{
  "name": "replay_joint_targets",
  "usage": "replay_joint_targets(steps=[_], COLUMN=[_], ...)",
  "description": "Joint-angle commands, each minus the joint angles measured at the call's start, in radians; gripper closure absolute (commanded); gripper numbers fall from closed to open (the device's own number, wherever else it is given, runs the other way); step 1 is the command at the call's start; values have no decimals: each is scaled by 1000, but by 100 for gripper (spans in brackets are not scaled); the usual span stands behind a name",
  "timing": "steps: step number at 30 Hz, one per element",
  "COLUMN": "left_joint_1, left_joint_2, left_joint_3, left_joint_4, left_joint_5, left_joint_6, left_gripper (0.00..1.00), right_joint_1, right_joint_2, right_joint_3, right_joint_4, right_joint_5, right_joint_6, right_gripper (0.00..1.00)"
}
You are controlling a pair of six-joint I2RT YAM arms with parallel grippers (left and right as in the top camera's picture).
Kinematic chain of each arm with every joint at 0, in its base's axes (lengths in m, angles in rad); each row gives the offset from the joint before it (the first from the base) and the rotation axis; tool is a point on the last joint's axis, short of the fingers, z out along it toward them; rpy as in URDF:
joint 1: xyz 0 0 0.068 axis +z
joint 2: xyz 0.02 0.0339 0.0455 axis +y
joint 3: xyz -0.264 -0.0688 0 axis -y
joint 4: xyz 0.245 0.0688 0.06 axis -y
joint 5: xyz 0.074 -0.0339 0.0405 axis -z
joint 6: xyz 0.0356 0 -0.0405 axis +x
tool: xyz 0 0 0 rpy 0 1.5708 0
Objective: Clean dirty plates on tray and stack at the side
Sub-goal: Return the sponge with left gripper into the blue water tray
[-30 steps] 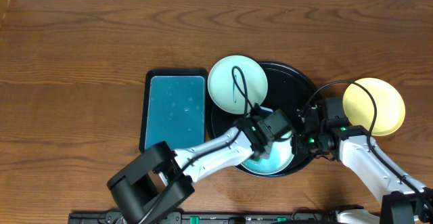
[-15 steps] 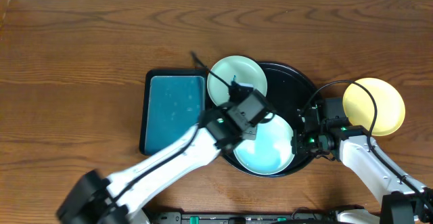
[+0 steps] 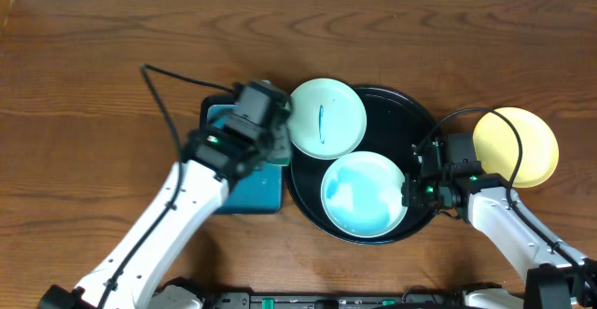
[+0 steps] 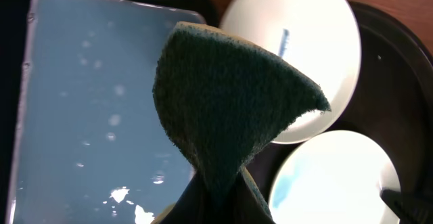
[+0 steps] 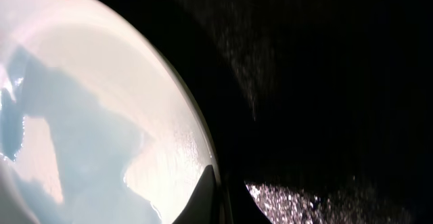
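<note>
The black round tray [image 3: 410, 122] holds a wet mint-white plate [image 3: 364, 195] with no scribble showing. A second mint-white plate [image 3: 326, 116] with a short teal mark lies over the tray's upper left rim. The yellow plate [image 3: 515, 147] lies on the wood to the right. My left gripper [image 3: 266, 127] is shut on a dark green sponge [image 4: 230, 95] and holds it above the teal tray's right edge. My right gripper [image 3: 410, 197] is shut on the wet plate's right rim [image 5: 81, 116], one finger [image 5: 206, 190] on the inside of it.
A rectangular teal tray [image 3: 233, 150] with a black rim and water in it [image 4: 88, 116] lies left of the black tray. Bare wood tabletop [image 3: 93, 85] spreads to the left and along the back. Cables trail from both arms.
My left gripper has lifted the sponge off the wet plate and swung left and back to the teal tray. The plate now lies uncovered. The right arm has moved slightly.
</note>
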Motion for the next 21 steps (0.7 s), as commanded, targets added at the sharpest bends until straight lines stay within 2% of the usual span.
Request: replay_joint_targets(steps=[1, 9, 14, 21], left_joint_1=[104, 230, 232, 232], left_joint_2=[-3, 26, 79, 218], left_joint_3=[-23, -79, -84, -84], left_joint_4=[-21, -43, -40, -9], left_joint_5=[108, 119, 122, 121], left_joint_6=[60, 87, 147, 162], left_gripper=[92, 92, 92, 92], right_joint_1=[-19, -28, -27, 6], right_joint_2=[-32, -204, -294, -374], right_joint_3=[28, 50, 50, 50], right_joint_4=[6, -1, -2, -2], right_joint_5=[10, 170, 238, 394], right_joint_6=[27, 16, -12, -38], right_gripper=[99, 99, 99, 99])
